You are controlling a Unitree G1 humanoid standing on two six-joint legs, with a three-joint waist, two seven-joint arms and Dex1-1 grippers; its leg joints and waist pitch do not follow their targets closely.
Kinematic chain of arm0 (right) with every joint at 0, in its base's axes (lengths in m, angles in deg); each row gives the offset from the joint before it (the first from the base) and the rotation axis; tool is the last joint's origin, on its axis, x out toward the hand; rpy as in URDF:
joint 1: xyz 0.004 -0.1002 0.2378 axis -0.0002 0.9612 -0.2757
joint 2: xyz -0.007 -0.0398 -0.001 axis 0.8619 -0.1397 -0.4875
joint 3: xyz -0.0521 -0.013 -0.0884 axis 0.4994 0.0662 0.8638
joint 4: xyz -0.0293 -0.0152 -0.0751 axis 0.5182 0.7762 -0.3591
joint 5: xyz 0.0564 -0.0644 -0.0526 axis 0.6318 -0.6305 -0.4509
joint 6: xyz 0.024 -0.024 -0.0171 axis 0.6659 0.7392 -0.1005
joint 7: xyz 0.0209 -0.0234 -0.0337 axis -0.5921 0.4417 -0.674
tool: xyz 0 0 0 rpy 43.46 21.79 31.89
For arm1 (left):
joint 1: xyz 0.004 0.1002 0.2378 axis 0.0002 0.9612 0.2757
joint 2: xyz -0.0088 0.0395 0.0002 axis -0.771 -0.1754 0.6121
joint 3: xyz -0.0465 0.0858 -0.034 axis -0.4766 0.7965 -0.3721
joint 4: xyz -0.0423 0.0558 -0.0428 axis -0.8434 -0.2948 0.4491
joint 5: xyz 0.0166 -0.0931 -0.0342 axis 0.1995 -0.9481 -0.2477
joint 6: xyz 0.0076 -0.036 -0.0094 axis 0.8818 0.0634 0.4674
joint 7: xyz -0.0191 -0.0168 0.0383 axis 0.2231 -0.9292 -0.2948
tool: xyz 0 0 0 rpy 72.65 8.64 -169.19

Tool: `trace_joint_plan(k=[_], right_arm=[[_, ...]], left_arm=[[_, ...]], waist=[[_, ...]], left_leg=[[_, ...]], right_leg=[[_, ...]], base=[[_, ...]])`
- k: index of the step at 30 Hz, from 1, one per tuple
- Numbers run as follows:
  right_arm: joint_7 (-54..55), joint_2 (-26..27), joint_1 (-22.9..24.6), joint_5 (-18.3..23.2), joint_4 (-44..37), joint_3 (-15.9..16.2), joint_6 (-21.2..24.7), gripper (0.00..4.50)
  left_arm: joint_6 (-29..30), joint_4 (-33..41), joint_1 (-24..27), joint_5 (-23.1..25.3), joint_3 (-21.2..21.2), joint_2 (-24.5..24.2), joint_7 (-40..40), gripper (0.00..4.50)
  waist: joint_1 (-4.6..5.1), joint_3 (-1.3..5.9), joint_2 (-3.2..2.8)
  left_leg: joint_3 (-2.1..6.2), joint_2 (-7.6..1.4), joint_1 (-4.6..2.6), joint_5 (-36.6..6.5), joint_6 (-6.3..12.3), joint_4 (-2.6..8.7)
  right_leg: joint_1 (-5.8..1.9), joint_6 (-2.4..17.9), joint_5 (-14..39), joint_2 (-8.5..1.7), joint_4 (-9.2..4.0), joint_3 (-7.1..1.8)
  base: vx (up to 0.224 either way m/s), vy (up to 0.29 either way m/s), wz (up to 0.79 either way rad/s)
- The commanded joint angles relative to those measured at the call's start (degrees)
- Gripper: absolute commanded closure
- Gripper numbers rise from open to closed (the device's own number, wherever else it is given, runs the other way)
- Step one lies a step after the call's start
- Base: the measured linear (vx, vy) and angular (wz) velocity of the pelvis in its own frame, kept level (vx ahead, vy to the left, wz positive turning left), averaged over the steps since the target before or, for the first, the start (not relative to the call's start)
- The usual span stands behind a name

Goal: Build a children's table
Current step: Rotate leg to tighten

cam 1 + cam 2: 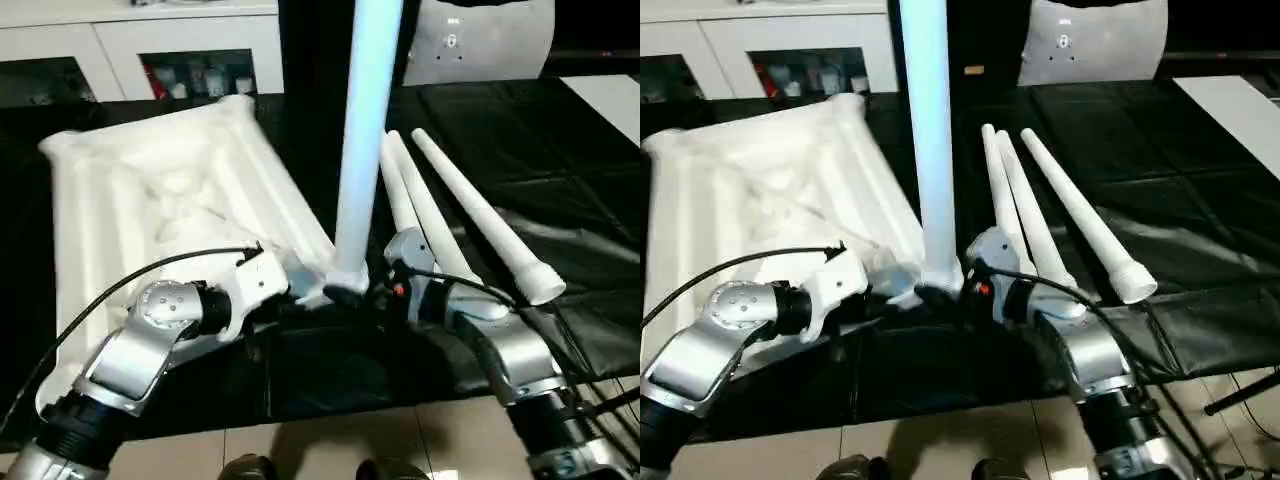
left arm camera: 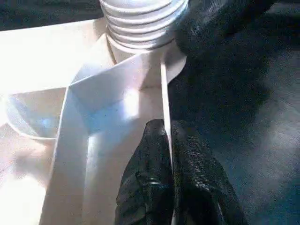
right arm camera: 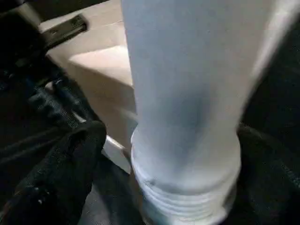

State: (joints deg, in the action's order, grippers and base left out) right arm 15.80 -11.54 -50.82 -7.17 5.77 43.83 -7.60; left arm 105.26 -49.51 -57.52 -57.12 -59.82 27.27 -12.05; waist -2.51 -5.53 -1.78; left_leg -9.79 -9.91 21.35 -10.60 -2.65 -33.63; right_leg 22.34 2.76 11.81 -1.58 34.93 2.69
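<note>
Two silver arms of mine reach forward over a worktop (image 1: 560, 130) draped in black cloth. On the left lies the white tabletop (image 1: 170, 190), underside up, its ribs showing, tilted a little so its near left corner lies closest to me. My left tool (image 2: 169, 154) is pinched tight on the thin rim of the near right corner; in the left wrist view its black fingers (image 2: 150, 178) press on both sides of the plastic edge. At the middle, one white leg (image 1: 365, 140) stands upright in the corner socket, its ribbed collar at the bottom. My right tool (image 3: 159, 154) sits at the base of this leg, fingers spread wide on either side of the collar. To the right, three more legs (image 1: 450, 210) lie side by side on the cloth.
</note>
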Motion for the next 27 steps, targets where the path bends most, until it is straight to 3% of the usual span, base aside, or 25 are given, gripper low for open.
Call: trace_joint_plan(k=[1, 12, 19, 27], right_arm=[[-4.3, -2.1, -0.5, 0.0, -1.8, 1.2, -0.2, 0.04], [-14.7, -5.9, -2.1, 3.4, -2.3, 3.1, 1.5, 0.20], [-17.1, -5.9, -2.1, 4.5, -2.1, 3.2, 2.7, 0.96], [-17.8, -6.0, -1.7, 5.4, -2.5, 3.6, 3.6, 1.47]], left_arm=[[-3.2, 0.2, -1.3, -0.7, 2.4, -1.6, 5.1, 4.50], [-9.0, -3.8, -2.7, -0.5, 3.9, -5.3, 11.6, 4.50], [-10.6, -5.2, -3.0, -0.7, 3.8, -5.6, 12.8, 4.50], [-11.2, -5.9, -3.1, -0.9, 3.8, -5.8, 13.3, 4.50]], waist=[[0.12, 4.07, -0.64], [0.13, 4.55, -0.21], [-0.08, 4.63, -0.39], [-0.37, 4.62, -0.46]], left_leg=[[1.23, -3.38, -0.83, -8.8, 3.49, 3.52], [1.17, -3.36, -0.61, -6.7, 4.30, 3.16], [1.15, -3.37, -0.67, -6.0, 4.37, 3.03], [1.14, -3.39, -0.72, -6.0, 4.02, 3.02]], right_leg=[[-2.83, 11.2, 7.5, -5.97, -4.39, -3.33], [-3.26, 12.0, 5.5, -5.97, -3.94, -3.20], [-3.17, 12.4, 4.5, -5.94, -3.80, -3.11], [-3.15, 12.4, 4.8, -5.91, -3.76, -3.12]], base=[[0.000, 0.000, 0.00], [0.000, 0.000, 0.00], [0.000, 0.000, 0.00], [0.000, 0.000, 0.00]])
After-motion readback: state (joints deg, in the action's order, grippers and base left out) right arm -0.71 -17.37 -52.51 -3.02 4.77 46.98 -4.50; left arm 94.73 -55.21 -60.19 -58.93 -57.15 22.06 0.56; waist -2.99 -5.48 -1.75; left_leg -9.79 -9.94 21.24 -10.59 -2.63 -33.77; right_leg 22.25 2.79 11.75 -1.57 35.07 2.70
